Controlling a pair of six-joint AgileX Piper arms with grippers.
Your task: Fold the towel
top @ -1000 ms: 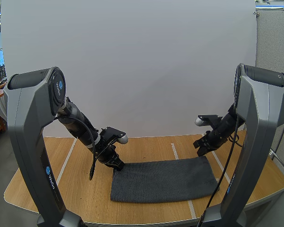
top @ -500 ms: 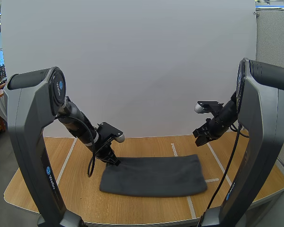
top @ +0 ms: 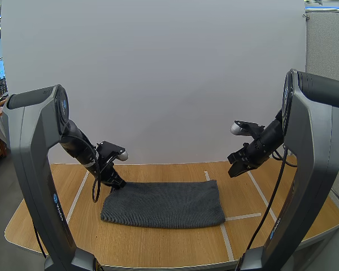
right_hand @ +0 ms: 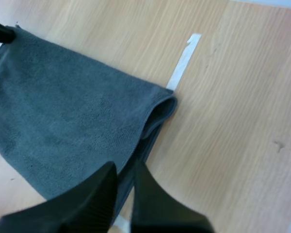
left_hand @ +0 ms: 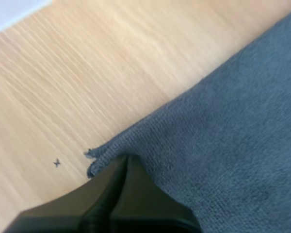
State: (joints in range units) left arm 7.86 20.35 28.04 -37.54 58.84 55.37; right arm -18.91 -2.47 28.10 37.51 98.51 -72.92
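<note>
Grey towel (top: 164, 204), already doubled, lay flat at the middle of the table (top: 158, 248), its far left corner pinched in the left jaws.
The right jaws hung narrowly parted and empty above the towel's right end, clear of the cloth. The long fold looked done, with the strip being squared up for a crosswise fold. That would likely call for gripping both corners of one short end and carrying them over. Half a second earlier the towel sat farther right; the left arm (top: 79, 149) had drawn it over, while the right arm (top: 268, 138) rose a little.
</note>
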